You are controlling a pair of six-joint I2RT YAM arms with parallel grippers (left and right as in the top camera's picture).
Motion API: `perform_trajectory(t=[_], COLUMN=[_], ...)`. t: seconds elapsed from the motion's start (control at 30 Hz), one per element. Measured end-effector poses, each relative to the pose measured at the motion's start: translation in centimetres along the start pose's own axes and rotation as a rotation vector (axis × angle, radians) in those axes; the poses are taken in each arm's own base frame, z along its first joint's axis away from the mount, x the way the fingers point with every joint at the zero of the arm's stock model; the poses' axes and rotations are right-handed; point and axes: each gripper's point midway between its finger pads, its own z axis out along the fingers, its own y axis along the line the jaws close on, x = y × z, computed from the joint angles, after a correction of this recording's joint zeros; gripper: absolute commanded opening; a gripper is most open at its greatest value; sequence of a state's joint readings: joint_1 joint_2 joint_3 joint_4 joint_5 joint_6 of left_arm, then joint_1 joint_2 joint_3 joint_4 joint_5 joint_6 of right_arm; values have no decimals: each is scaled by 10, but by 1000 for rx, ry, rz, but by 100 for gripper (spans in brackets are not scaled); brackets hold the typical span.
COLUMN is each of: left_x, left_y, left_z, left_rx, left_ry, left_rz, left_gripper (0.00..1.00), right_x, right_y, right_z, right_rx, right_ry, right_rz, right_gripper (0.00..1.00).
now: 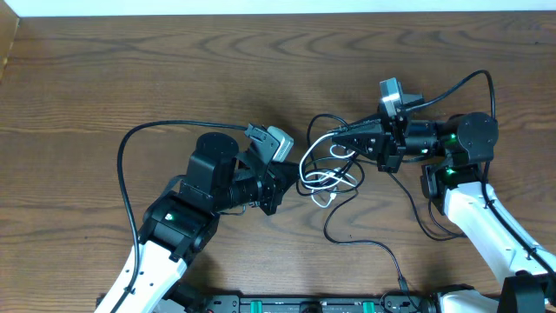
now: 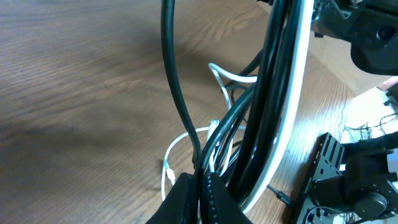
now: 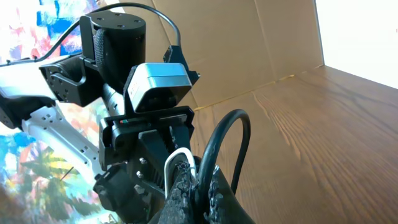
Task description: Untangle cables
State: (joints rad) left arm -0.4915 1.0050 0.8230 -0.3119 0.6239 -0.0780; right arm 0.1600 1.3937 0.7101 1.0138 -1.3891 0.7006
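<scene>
Clamped shut on the tangled cables [image 1: 323,181] – left end effector [image 2: 198,184] and right end effector [image 3: 196,186] alike – over the desk [image 1: 130,69].

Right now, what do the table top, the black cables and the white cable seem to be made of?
Table: wood or a wood-look laminate, brown and matte; flowing grain lines show.
Black cables: probably a flexible plastic or rubber jacket, slightly glossy; a light streak runs along them.
White cable: likely the same smooth plastic jacket; it bends in loose loops.
</scene>
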Motion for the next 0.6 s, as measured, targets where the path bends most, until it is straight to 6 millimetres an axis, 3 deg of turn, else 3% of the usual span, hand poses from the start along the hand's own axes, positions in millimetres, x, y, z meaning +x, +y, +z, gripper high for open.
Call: perform_trajectory(t=[0.33,0.6], left_x=[-17,-20], left_y=[-24,-25], left_z=[-19,-24], left_rx=[63,48], left_ry=[-88,-110], left_rz=[176,211], left_gripper=[9,17], right_x=[0,0], right_y=[0,0], right_z=[0,0], right_rx=[1,1], right_ry=[-1,-1], right_rz=[1,3], right_gripper=[1,1])
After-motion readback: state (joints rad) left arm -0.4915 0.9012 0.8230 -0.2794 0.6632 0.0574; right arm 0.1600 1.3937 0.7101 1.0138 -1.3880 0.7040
